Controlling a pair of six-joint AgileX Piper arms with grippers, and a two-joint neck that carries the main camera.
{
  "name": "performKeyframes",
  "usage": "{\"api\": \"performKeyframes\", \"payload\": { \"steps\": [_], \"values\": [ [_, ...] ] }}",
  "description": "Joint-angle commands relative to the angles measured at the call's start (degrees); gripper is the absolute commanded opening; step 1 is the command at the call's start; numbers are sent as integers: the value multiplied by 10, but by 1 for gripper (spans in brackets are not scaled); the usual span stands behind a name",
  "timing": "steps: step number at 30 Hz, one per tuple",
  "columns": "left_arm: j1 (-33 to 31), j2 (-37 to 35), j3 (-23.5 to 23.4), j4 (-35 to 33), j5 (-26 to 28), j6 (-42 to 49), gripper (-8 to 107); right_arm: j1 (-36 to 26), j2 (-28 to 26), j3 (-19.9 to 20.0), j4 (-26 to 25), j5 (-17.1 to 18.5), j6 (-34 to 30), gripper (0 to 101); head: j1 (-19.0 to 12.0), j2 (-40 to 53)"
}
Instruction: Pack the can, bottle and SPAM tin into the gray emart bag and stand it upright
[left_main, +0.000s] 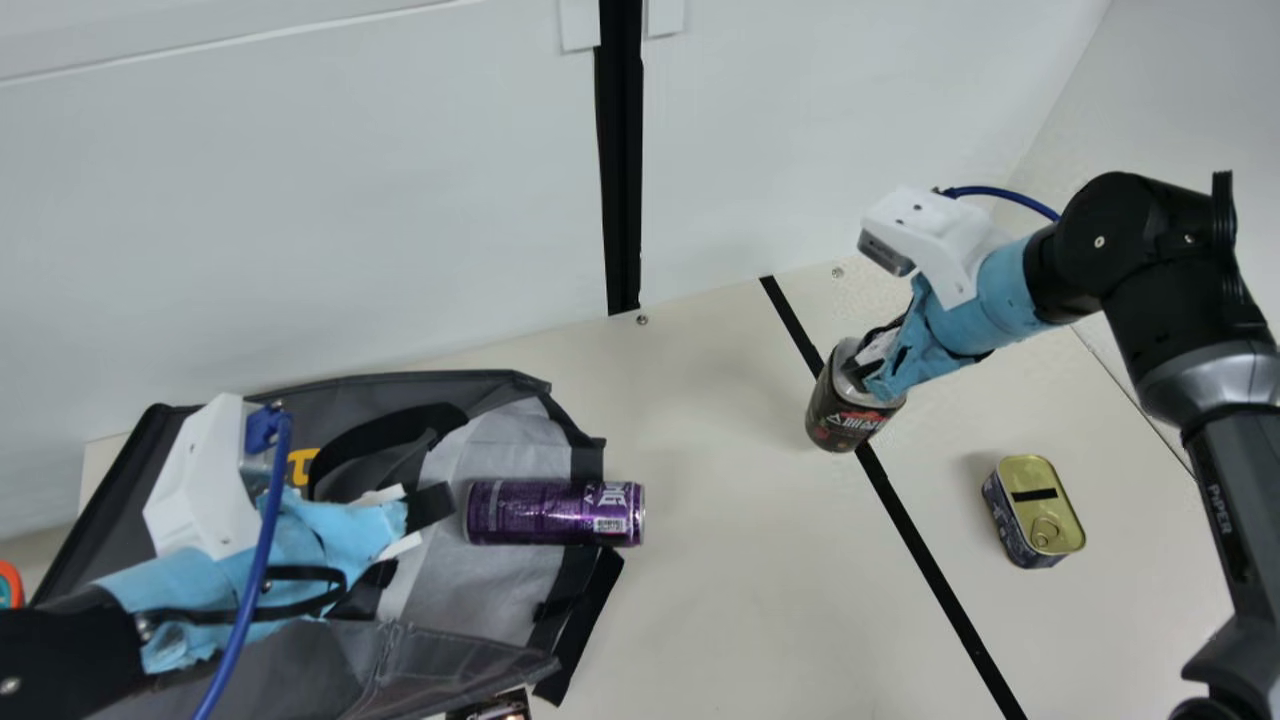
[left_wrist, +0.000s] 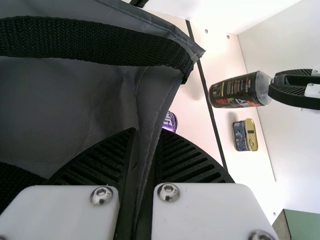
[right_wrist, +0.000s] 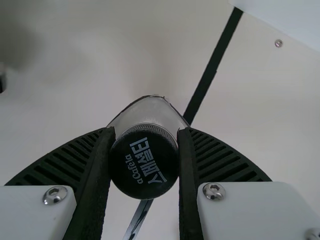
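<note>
1. Gray emart bag lies on the cream tabletop, on the left side of the main view, its mouth towards the right and its pale lining in sight. A black handle loops across it.
2. The left hand is gripping the bag: the left wrist view has gray fabric pinched between its two ribbed fingers.
3. The purple can lies on its side at the bag's mouth, one end over the lining and the other past the opening.
4. The right hand is gripping the bottle at its black-capped end, one finger on either side. The bottle is tilted; whether its base touches the tabletop, I cannot tell.
5. The SPAM tin rests on the tabletop with its gold pull-ring lid up, apart from the bottle and on the far side of the black line from the bag.
6. A dark printed item, partly cut off, is beside the bag at the main view's bottom edge.
</note>
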Motion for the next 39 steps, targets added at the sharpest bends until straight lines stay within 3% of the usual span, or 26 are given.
{"api": "performKeyframes", "payload": {
  "steps": [1,20,39],
  "values": [
    [0,0,0,0,0,0,-8,4,-2,5,5,1,-17,0,-13,-1],
    [0,0,0,0,0,0,-8,60,-40,74,50,1,-119,0,-13,-1],
    [0,0,0,0,0,0,-8,136,-68,106,93,1,-132,0,-13,-1]
  ]
}}
